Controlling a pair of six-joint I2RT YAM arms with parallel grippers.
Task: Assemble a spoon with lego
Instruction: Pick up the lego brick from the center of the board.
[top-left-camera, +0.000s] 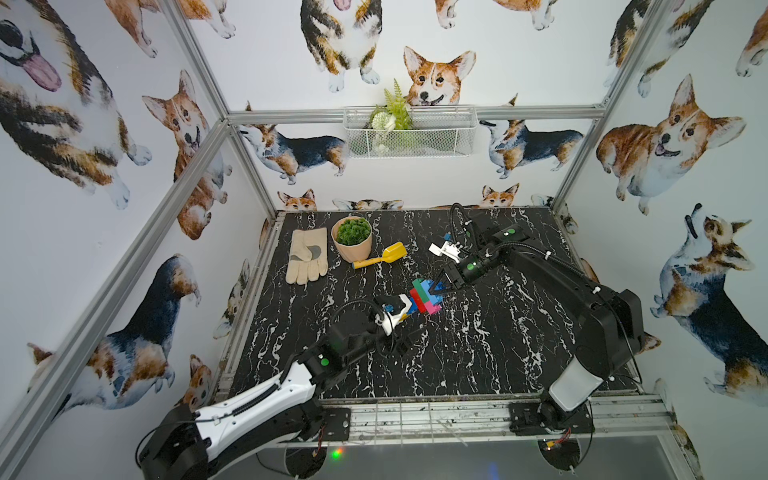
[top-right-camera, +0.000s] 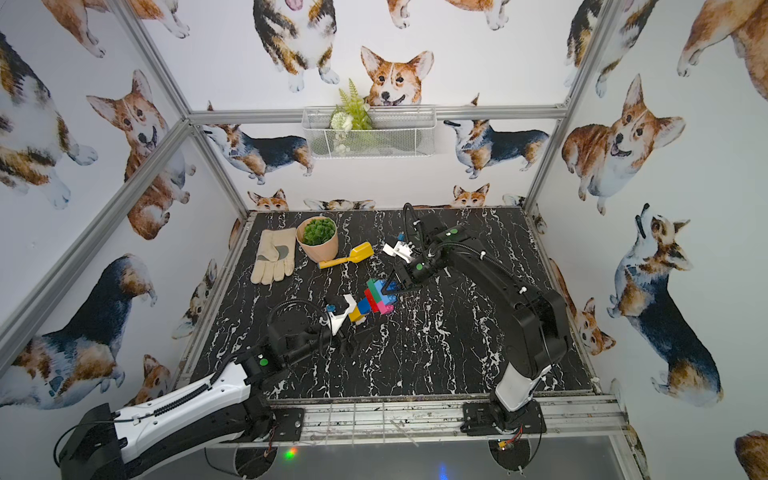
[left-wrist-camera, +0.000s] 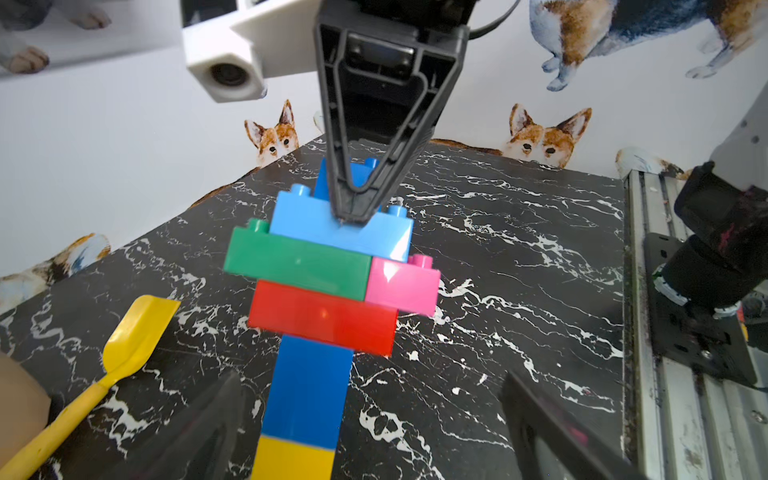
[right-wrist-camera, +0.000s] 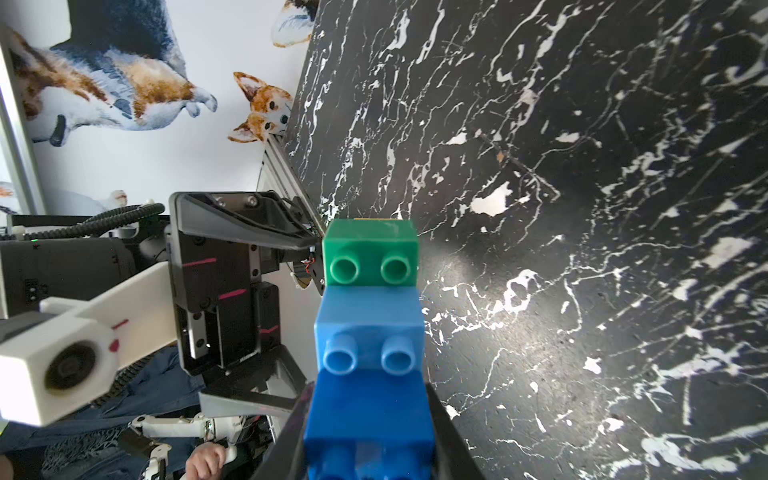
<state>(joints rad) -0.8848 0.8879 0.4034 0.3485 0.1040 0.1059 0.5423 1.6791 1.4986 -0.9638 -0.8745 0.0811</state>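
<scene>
Spoon (top-left-camera: 424, 298) (top-right-camera: 376, 300) is seen near the middle of the black marbled counter (top-left-camera: 478, 365) in both top views. Its yellow-and-blue handle is pointed at the left tool (left-wrist-camera: 368, 388) and its wider head is turned to the right tool (top-left-camera: 437, 287). The head is built of red, green, pink and light blue bricks, with a darker blue brick at its far end. That end brick is clamped between the fingers of the right tool, as shown in the right wrist view. The fingers of the left tool are held wide apart on either side of the handle, and nothing is gripped by them. Whether the spoon lies on the counter or is held just above it cannot be told. Toward the back left of the counter, a cream glove (top-left-camera: 307, 255), a potted plant (top-left-camera: 352, 245) and a yellow toy shovel (top-left-camera: 380, 255) are set near one another, well apart from the spoon. A white wire basket (top-left-camera: 440, 137) with greenery is hung on the back wall.
</scene>
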